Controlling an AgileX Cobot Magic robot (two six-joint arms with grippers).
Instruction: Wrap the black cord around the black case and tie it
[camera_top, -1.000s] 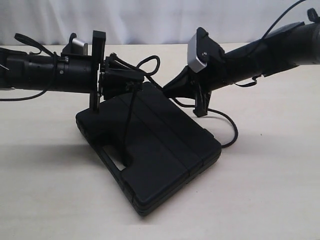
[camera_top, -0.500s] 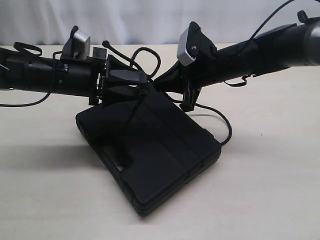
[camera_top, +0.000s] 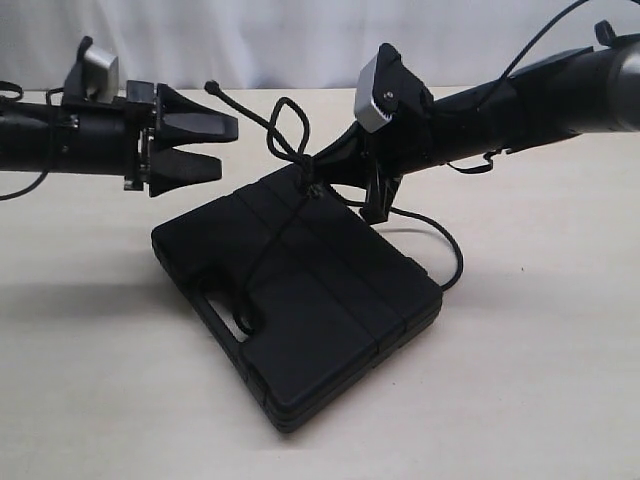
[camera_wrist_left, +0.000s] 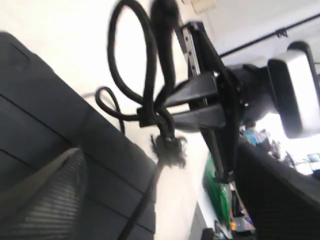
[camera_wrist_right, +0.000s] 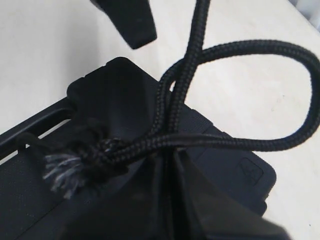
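Note:
The black case (camera_top: 320, 300) lies flat on the table, handle slot toward the front. The black cord (camera_top: 262, 250) rises from the slot across the lid to my right gripper (camera_top: 312, 182), which is shut on it beside the frayed knot (camera_wrist_right: 62, 170). Above the pinch the cord forms a loop (camera_wrist_right: 260, 95), and a free end (camera_top: 214, 88) sticks up. In the right wrist view the right gripper (camera_wrist_right: 167, 155) has its jaws closed on the doubled cord. My left gripper (camera_top: 218, 146) hangs open and empty left of the case. One ribbed fingertip (camera_wrist_left: 47, 200) shows over the lid.
Another stretch of thin cord (camera_top: 455, 262) curves on the table at the case's right side. The pale tabletop (camera_top: 540, 380) surrounds the case. A white backdrop (camera_top: 300, 40) stands behind.
My left gripper has let go of the cord, opened and drawn back to the left, away from the case. The right gripper still holds the cord by the knot.

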